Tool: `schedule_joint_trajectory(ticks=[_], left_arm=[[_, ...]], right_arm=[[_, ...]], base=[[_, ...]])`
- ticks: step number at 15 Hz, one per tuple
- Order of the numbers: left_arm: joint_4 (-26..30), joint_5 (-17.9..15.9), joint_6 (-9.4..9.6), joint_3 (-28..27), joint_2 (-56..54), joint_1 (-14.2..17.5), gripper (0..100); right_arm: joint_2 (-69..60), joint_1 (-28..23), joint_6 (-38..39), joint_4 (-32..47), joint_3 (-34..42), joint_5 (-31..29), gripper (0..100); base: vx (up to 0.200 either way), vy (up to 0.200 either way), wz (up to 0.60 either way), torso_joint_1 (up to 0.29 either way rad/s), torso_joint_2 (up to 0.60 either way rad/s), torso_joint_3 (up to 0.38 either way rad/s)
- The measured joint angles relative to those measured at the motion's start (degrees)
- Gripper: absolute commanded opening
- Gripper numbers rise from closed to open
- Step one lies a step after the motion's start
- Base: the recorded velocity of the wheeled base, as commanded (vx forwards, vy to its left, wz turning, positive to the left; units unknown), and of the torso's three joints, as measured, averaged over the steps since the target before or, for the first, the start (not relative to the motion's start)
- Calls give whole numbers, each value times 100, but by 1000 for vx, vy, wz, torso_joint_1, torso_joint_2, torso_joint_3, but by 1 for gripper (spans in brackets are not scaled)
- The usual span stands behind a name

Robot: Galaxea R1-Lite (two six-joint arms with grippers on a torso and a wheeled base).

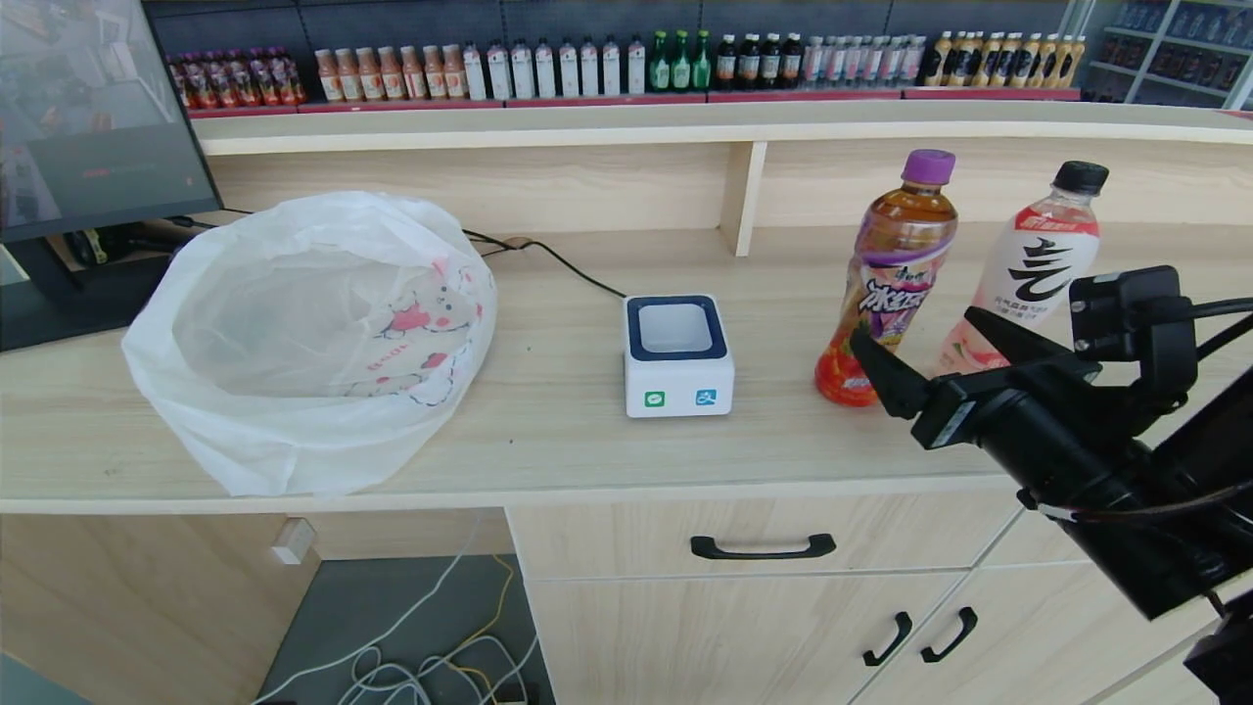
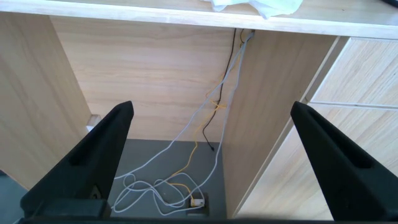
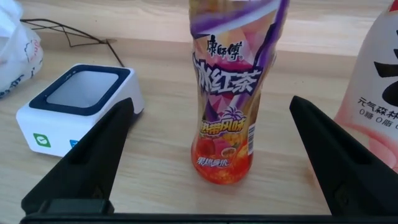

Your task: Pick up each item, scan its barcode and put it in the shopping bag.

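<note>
A tea bottle (image 1: 889, 274) with a purple cap stands on the counter right of the white barcode scanner (image 1: 677, 355). Beside it, further right, stands a white bottle (image 1: 1030, 262) with a black cap. My right gripper (image 1: 930, 357) is open just in front of the tea bottle (image 3: 231, 93), which stands between its fingers (image 3: 81, 165) but a little beyond the tips, untouched. The scanner (image 3: 78, 109) lies off to one side. The white shopping bag (image 1: 313, 333) sits open at the counter's left. My left gripper (image 2: 211, 162) hangs open in front of the counter edge, empty.
A monitor (image 1: 93, 108) stands at the back left, with a cable (image 1: 558, 259) running across the counter toward the scanner. Drawers with black handles (image 1: 762, 546) are below the counter. Loose wires (image 2: 180, 180) lie on the floor in the open bay. Shelves of bottles (image 1: 626, 61) line the back.
</note>
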Motion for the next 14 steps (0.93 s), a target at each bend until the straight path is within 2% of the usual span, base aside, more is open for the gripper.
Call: schedule_joint_trajectory(ticks=[10, 14], left_arm=[[0, 0, 2, 0, 0, 0, 100], [0, 0, 0, 0, 0, 0, 100]], right_arm=[[709, -52, 2, -7, -717, 2, 100], [852, -229, 5, -11, -850, 2, 100]], base=[[0, 0, 0, 0, 0, 0], [0, 0, 0, 0, 0, 0]])
